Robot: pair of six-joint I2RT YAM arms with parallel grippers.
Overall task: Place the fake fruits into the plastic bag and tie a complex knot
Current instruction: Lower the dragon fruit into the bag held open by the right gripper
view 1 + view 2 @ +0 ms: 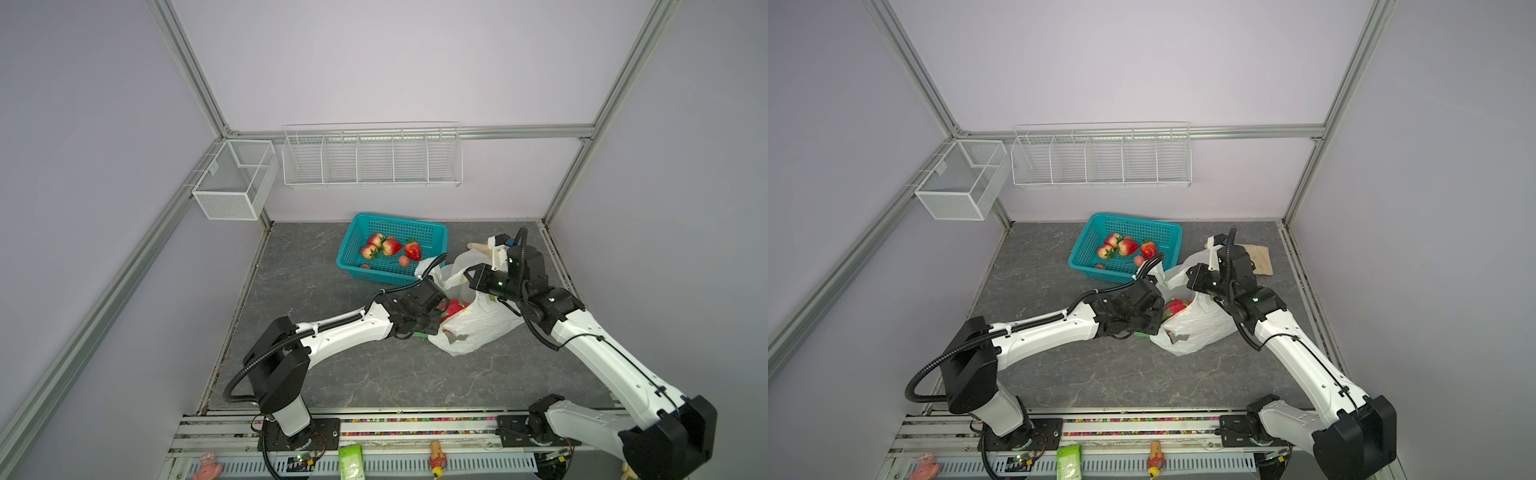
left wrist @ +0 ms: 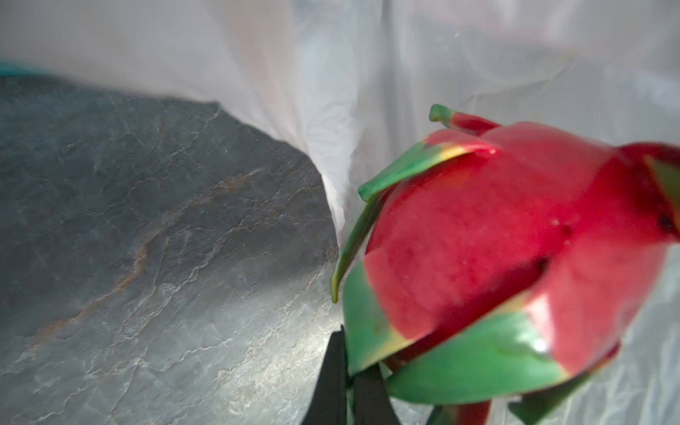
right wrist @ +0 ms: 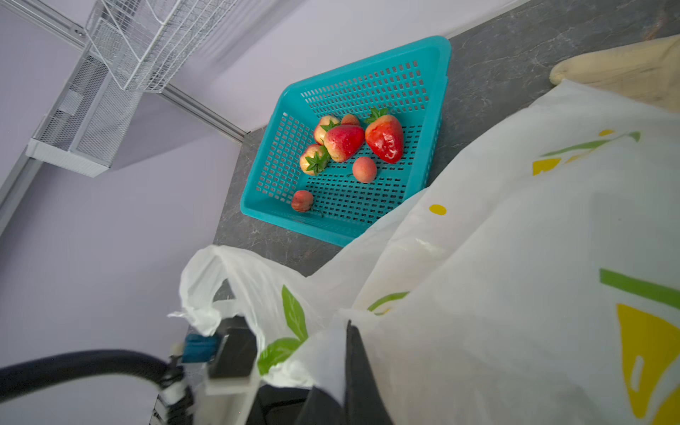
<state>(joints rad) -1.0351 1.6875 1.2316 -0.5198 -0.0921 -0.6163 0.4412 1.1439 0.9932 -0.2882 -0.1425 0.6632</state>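
The plastic bag lies crumpled on the dark slab, white with lemon and leaf prints. A large red fake fruit with green scales hangs at the bag's mouth against the white film. My left gripper is shut on one of its green scales. My right gripper is shut on the bag's rim, holding it up. Several strawberries and small peach balls lie in the teal basket.
A beige wooden board lies behind the bag at the back right. A white wire rack hangs on the back wall and a mesh box on the left wall. Small objects sit along the front rail.
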